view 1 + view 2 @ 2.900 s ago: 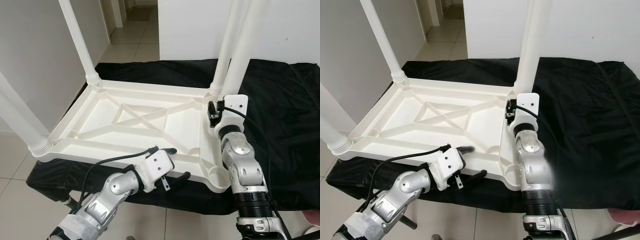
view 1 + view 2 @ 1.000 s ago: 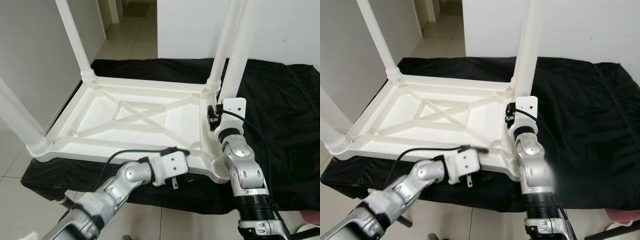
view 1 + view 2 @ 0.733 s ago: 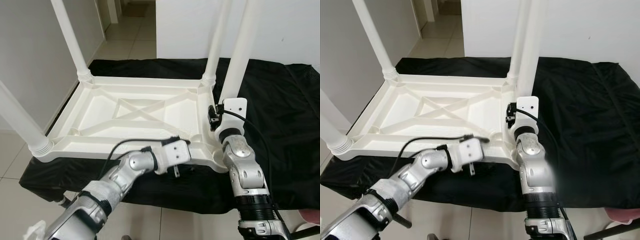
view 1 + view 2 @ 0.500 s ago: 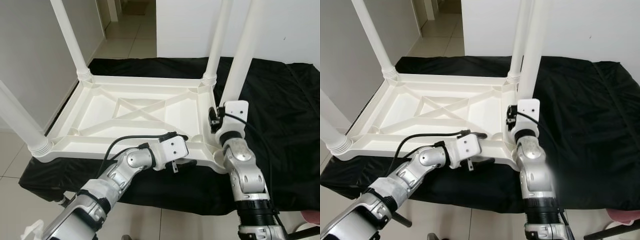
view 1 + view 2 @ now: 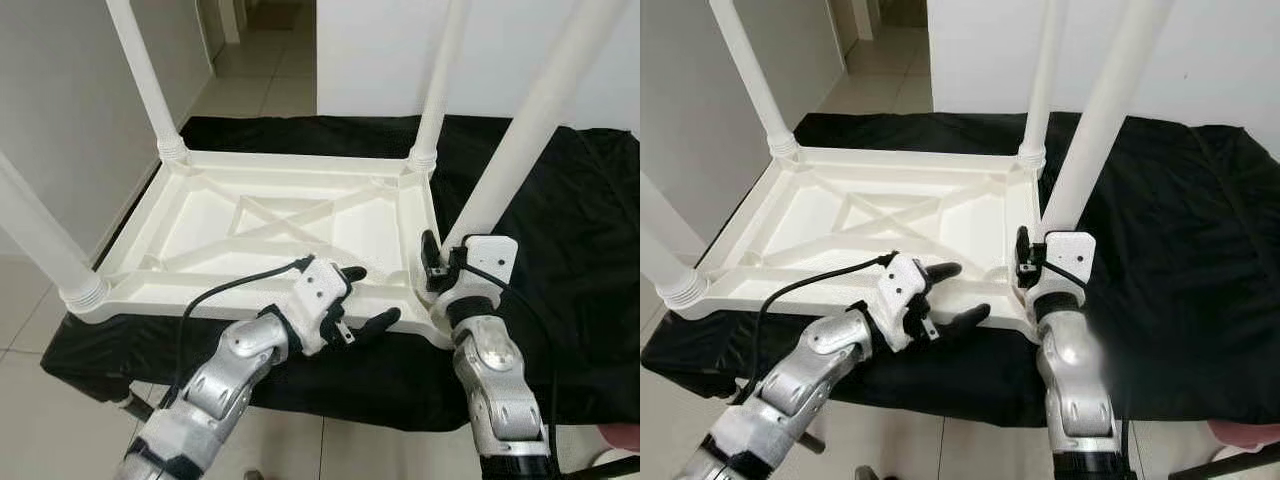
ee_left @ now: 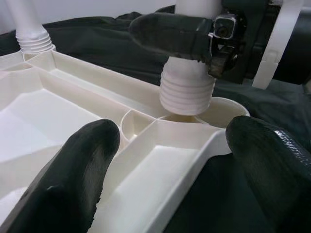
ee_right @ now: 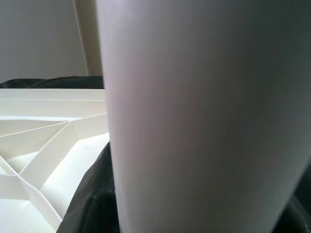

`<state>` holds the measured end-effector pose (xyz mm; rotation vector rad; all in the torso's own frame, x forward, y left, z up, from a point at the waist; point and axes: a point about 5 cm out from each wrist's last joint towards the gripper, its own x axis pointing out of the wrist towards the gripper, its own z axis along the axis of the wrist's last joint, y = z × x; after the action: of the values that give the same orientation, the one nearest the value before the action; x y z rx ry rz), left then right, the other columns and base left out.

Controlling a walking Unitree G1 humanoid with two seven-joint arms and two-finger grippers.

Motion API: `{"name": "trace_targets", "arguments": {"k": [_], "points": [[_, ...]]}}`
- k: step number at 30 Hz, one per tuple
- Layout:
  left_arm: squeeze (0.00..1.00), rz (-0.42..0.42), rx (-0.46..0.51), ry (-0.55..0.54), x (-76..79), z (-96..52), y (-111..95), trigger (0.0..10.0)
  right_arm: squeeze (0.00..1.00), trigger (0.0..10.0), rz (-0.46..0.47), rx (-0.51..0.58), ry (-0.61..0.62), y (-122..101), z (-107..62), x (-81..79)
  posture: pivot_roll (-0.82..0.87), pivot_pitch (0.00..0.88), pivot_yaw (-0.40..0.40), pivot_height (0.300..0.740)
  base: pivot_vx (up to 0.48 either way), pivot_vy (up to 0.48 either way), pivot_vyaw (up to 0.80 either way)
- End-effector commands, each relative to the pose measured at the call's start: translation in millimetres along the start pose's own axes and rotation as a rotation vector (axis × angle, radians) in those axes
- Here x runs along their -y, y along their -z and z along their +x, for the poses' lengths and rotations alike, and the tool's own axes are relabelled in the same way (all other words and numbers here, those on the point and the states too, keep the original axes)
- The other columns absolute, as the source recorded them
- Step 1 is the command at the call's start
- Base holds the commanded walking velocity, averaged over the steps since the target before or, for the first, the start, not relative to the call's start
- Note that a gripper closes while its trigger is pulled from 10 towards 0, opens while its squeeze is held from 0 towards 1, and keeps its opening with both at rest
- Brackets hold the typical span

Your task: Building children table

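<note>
White plastic table top (image 5: 290,215) lies upside down on a black cloth (image 5: 560,230), ribbed underside up. Three legs stand in corner sockets: far-left leg (image 5: 150,85), far-right leg (image 5: 440,80), near-left leg (image 5: 40,240). Fourth leg (image 5: 530,120) is tilted, its threaded end just above the near-right corner socket (image 6: 221,110). Right gripper (image 5: 440,268) is clamped around this leg near its lower end. Left gripper (image 5: 365,298) has fingers spread apart, straddling the table top's near rim beside that socket, holding nothing.
</note>
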<state>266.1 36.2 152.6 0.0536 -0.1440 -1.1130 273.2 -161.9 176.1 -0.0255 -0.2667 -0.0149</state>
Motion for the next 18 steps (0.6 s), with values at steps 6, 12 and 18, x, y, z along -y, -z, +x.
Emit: {"name": "trace_targets", "arguments": {"k": [6, 12, 18], "points": [[0.00, -0.037, -0.015, -0.003, 8.2, -6.4, -9, 10.0, 0.00, 10.0, -0.005, -0.001, 0.018, 4, -21.7, 6.6, -0.09, 0.079, 0.058, 0.740, 0.000, 0.000, 0.00], [0.00, -0.069, -0.023, 0.006, 10.6, -8.9, -13, 10.0, 0.00, 10.0, 0.000, -0.027, 0.002, 13, -31.4, 7.0, -0.09, 0.081, 0.060, 0.740, 0.000, 0.000, 0.00], [0.00, -0.101, -0.062, 0.030, 15.4, -13.4, -11, 10.0, 0.00, 10.0, -0.011, -0.051, -0.046, 21, -38.6, 6.2, -0.10, 0.084, 0.070, 0.740, 0.000, 0.000, 0.00]]}}
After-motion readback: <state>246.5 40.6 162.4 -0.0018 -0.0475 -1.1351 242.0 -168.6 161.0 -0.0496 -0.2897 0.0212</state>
